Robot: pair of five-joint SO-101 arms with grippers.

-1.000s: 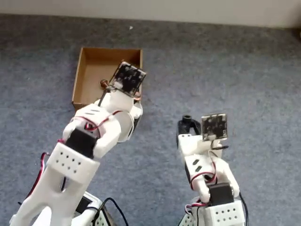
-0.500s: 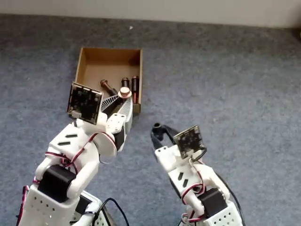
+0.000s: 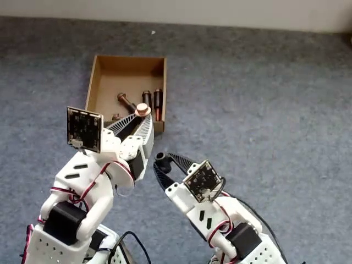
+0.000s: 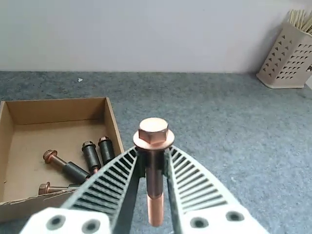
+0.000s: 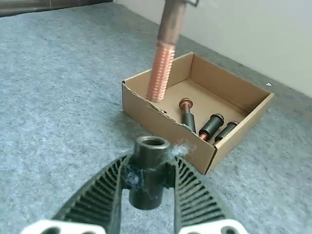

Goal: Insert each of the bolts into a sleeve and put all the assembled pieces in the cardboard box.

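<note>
Grey carpet-like fabric covers the counter (image 3: 275,82), and a pale wall (image 4: 146,34) rises at its far edge; two white arms stand side by side at the near edge, the left arm (image 3: 82,187) leaning toward the box and the right arm (image 3: 220,214) angled toward the left one.

Just beyond the left gripper (image 3: 140,115) lies the open cardboard box (image 3: 127,57), its near wall right under the gripper's fingers in the high view; from the right gripper (image 5: 146,170) the box sits farther off, ahead and past the hanging bolt. A beige perforated holder (image 4: 287,53) filled with thin wooden sticks stands against the wall, well apart from the left gripper.

The left gripper is clamped on a copper bolt (image 4: 153,141), its fingers pressing the shank just under the hexagonal head; the bolt is upright, head up and threaded end down, raised over the counter. The right gripper is closed around a black sleeve (image 5: 146,195), held upright with its open bore facing up; the bolt's threaded tip (image 5: 163,58) hangs above and beyond this sleeve, apart from it.

Inside the box, ahead of the left gripper, lie four assembled pieces: one slanted (image 4: 63,165), two side by side (image 4: 90,153) (image 4: 106,148), and one (image 4: 51,187) against the near wall, partly hidden by it.
</note>
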